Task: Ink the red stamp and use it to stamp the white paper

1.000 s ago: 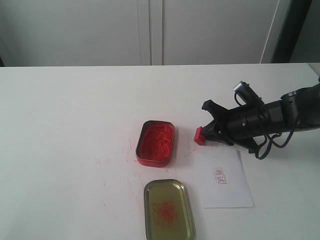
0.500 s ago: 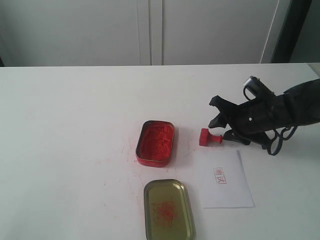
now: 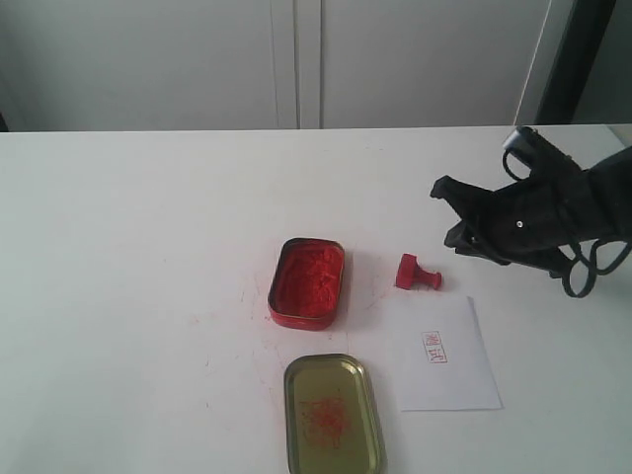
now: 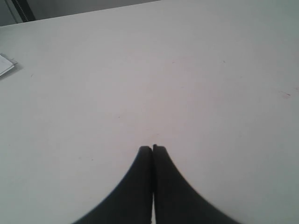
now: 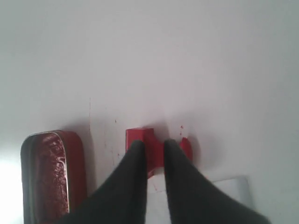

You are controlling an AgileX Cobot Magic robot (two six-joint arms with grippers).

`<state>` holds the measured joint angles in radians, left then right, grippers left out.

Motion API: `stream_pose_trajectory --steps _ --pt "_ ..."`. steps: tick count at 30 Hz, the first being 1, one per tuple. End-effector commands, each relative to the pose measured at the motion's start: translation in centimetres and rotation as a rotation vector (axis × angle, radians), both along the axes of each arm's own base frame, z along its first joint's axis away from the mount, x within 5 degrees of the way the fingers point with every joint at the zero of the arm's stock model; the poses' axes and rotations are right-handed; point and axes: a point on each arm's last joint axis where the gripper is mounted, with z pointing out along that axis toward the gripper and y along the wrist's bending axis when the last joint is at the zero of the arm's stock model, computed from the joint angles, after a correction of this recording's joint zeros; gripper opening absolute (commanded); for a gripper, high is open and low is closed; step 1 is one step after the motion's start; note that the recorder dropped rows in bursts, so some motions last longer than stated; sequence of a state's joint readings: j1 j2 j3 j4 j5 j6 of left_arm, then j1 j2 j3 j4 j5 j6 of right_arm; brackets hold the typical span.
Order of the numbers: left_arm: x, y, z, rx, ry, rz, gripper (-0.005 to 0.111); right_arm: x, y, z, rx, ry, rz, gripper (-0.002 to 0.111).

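Observation:
The red stamp (image 3: pixel 417 274) lies on its side on the white table, just beyond the far left corner of the white paper (image 3: pixel 444 355). The paper carries a small red square imprint (image 3: pixel 433 347). My right gripper (image 3: pixel 444 212) hangs open to the right of the stamp and above it, holding nothing. In the right wrist view the stamp (image 5: pixel 156 147) shows past the parted fingers of the right gripper (image 5: pixel 154 143), with the paper (image 5: pixel 229 186) beside them. My left gripper (image 4: pixel 153 148) is shut over bare table and holds nothing; the exterior view does not show it.
A red tin of ink paste (image 3: pixel 307 281) stands open left of the stamp and also appears in the right wrist view (image 5: pixel 53 172). Its lid (image 3: pixel 333 415), smeared with red, lies nearer the front edge. Faint red marks dot the table around the tin.
The right gripper has let go of the stamp and drawn back to the right and upward. The stamp now rests on its side on the table. The left gripper has not moved.

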<state>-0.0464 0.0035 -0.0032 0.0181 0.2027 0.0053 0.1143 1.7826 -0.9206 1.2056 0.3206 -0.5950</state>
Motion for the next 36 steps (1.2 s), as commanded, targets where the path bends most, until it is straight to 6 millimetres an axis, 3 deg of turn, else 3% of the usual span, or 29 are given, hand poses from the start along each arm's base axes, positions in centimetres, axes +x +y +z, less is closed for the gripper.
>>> stream_pose_trajectory --steps 1,11,17,19,23,31,36 --pt "0.0 0.0 -0.1 0.001 0.000 0.003 0.000 -0.5 -0.2 0.9 -0.046 -0.026 0.069 0.000" --pt "0.0 0.0 -0.1 0.001 0.000 0.003 0.000 -1.9 -0.4 3.1 -0.149 -0.046 0.198 0.000" --pt "0.0 0.0 -0.1 0.001 0.000 0.003 0.000 -4.1 -1.2 3.9 -0.324 0.061 0.384 0.000" --pt "0.0 0.0 -0.1 0.001 0.000 0.003 0.000 -5.1 -2.6 4.4 -0.501 0.123 0.452 0.000" --pt "0.0 0.0 -0.1 0.001 0.000 0.003 0.000 -5.8 -3.9 5.4 -0.573 0.192 0.289 0.000" --pt "0.0 0.0 -0.1 0.001 0.000 0.003 0.000 -7.1 -4.0 7.7 -0.562 0.148 0.269 0.000" --pt "0.0 0.0 -0.1 0.001 0.000 0.003 0.000 -8.9 -4.0 9.3 -0.542 0.083 0.242 0.000"
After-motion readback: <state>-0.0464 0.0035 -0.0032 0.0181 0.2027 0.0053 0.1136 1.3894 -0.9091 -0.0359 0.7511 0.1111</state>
